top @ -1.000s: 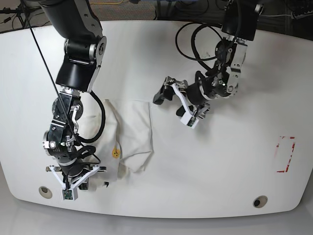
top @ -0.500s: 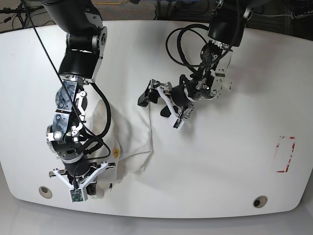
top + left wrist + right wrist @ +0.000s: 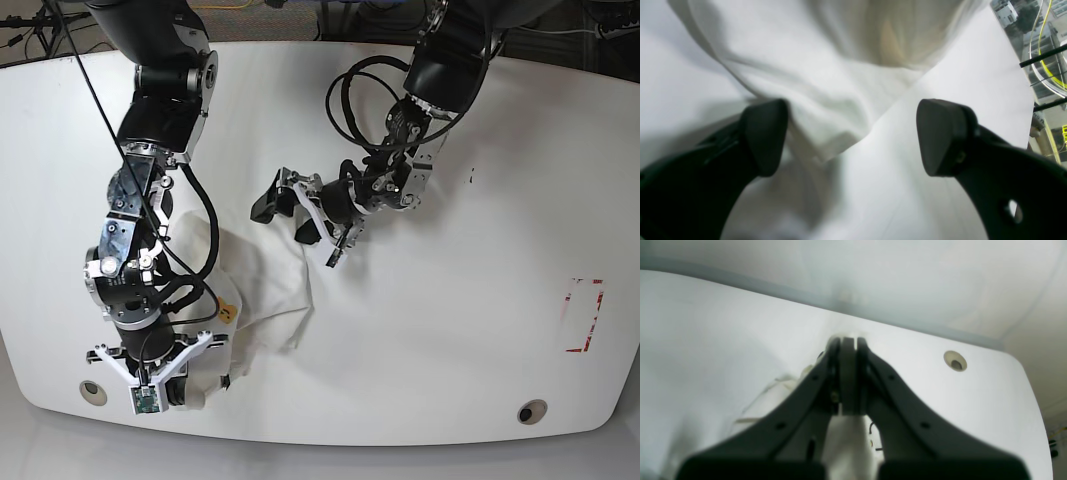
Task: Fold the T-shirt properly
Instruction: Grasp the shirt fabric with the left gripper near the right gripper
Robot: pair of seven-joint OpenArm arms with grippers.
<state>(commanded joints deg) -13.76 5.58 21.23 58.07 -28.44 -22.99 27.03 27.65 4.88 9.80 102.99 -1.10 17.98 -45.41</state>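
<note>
Now, my left claw (image 3: 282,213): spread wide, empty, T-shirt (image 3: 270,285) corner just ahead.
My right claw (image 3: 847,380): pinched on T-shirt cloth.
Around me: table (image 3: 450,330); its hole (image 3: 955,361) right of my right claw.

From my end the soft white cotton T-shirt (image 3: 265,290) has a small yellow-orange emblem (image 3: 227,312) at its 9 o'clock, on a plain white tabletop (image 3: 450,330) with red marks (image 3: 583,315) at 3 o'clock.

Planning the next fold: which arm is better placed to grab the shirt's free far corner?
Left. Its open gripper already straddles the T-shirt corner; the right gripper is shut on the near edge.
</note>
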